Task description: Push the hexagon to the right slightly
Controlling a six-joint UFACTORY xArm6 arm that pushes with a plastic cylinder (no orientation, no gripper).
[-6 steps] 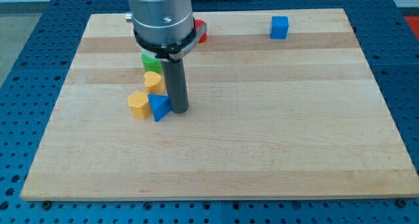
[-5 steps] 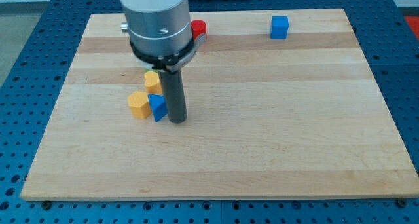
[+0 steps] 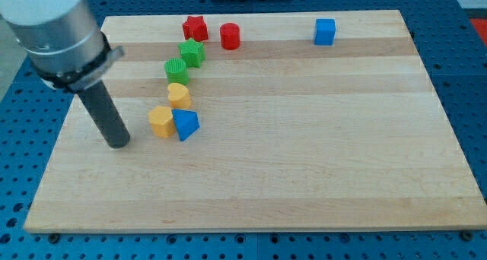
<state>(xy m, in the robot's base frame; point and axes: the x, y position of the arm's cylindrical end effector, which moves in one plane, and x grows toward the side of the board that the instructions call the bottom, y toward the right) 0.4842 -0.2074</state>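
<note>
The orange hexagon (image 3: 160, 122) lies in the left-centre of the frame on the wooden board (image 3: 319, 161), a low six-sided block with a flat, paler top face and darker orange side walls. Its right side touches the blue triangle (image 3: 185, 124), whose point faces the frame's right. Just above the pair sits a yellow rounded block (image 3: 179, 95), and above that a green rounded block (image 3: 176, 70) and a green star (image 3: 192, 53). Near the top edge are a red star (image 3: 195, 27), a red cylinder (image 3: 230, 36) and, further right, a blue cube (image 3: 325, 31).

My tip (image 3: 119, 144) rests on the board to the left of the hexagon, near it but with bare wood showing between them. The rod has no jaws and holds nothing.
</note>
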